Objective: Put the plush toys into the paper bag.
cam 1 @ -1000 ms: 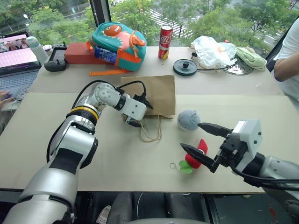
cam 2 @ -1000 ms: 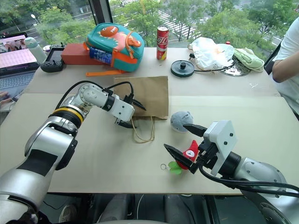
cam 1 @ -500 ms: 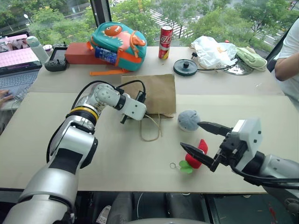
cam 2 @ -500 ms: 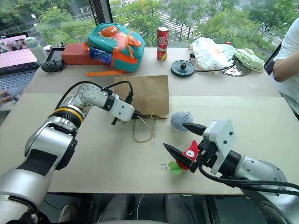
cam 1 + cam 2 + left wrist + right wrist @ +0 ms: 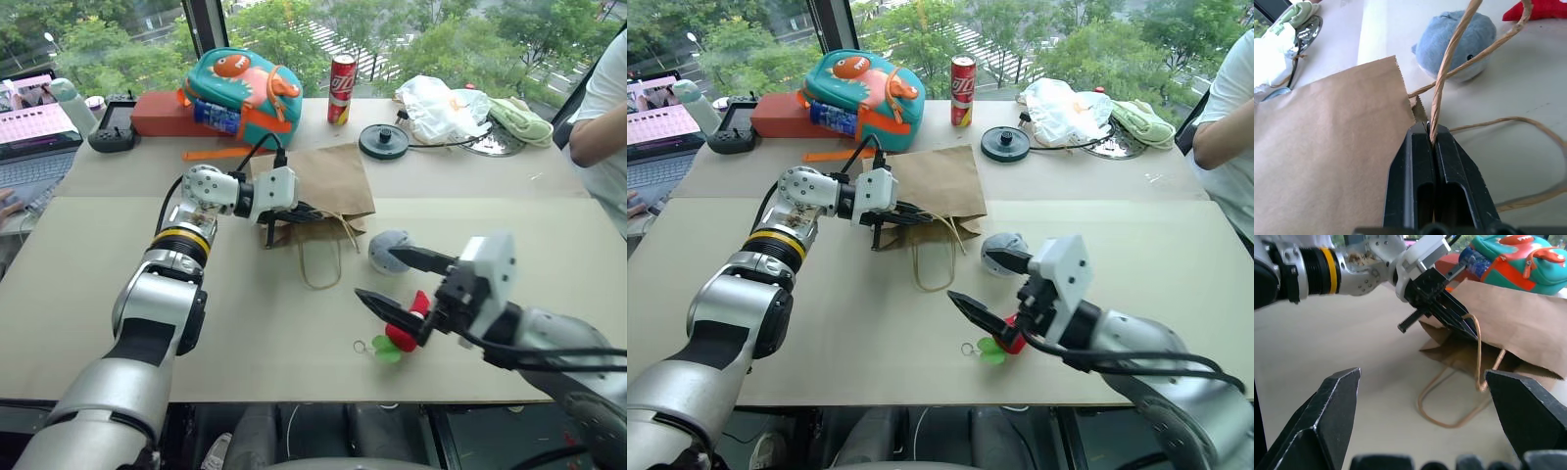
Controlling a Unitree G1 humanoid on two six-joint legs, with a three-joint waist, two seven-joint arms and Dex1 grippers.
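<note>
1. The paper bag (image 5: pixel 323 191) lies flat on the tabletop (image 5: pixel 118 294), its long axis running from the far side toward the robot, with the open mouth end nearest the robot and the closed bottom pointing toward the dinosaur backpack (image 5: pixel 245 83).
2. The left claw (image 5: pixel 1432 139) has its fingers pressed together on one twisted-paper handle (image 5: pixel 1447 63) right at the bag's mouth edge; that handle rises from the pinch as a raised loop.
3. The second handle (image 5: pixel 318 264) lies slack on the tabletop as a long loop stretching from the mouth toward the robot.
4. The left claw reaches in from the robot's left, pointing across toward the right and slightly down.
5. The grey-blue plush ball (image 5: pixel 387 250) sits on the tabletop just to the right of the bag's mouth, near the loose handle but apart from it.
6. The red strawberry toy (image 5: pixel 407 328) lies nearer the robot than the ball, its green leaves (image 5: pixel 387 350) and key ring (image 5: pixel 362 347) pointing toward the robot's left.
7. The right claw (image 5: pixel 392 279) is spread wide and holds nothing; one finger lies over the ball, the other just beside the strawberry.
8. A red can (image 5: pixel 341 88) and a white plastic bag (image 5: pixel 446 108) stand at the far edge of the tabletop.
</note>
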